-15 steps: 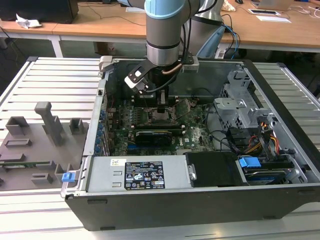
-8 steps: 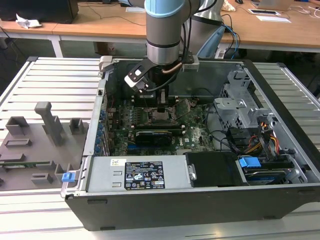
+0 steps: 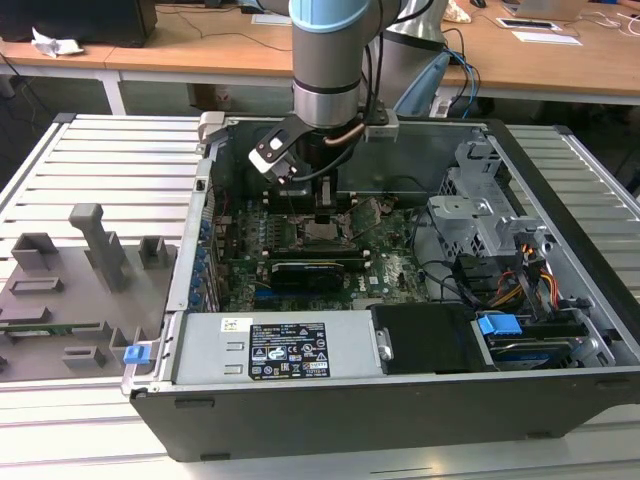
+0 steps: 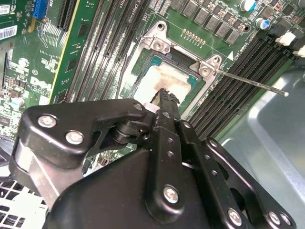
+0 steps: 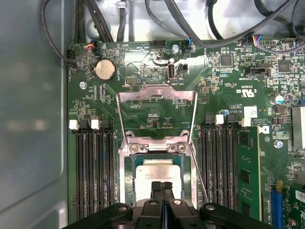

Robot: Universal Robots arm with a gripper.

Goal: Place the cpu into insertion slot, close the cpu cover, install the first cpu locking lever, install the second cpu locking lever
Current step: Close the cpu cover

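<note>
Tool (image 5: 160, 185), clenched empty, sits just above the cpu (image 5: 151, 171) lying in the insertion slot (image 5: 128, 167): light, stiff, fragile, probably best gripped by its edges.

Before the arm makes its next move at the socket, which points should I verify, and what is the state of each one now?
1. The cpu is seated inside the insertion slot: ok.
2. The cpu cover is closed: not ok, it is swung open on its hinge.
3. The locking lever is latched: not ok, the thin rod sticks out free.
4. The gripper carries nothing: ok, its fingers are shut together just above the chip.
5. The fingertips touch the chip's top: cannot tell.
</note>
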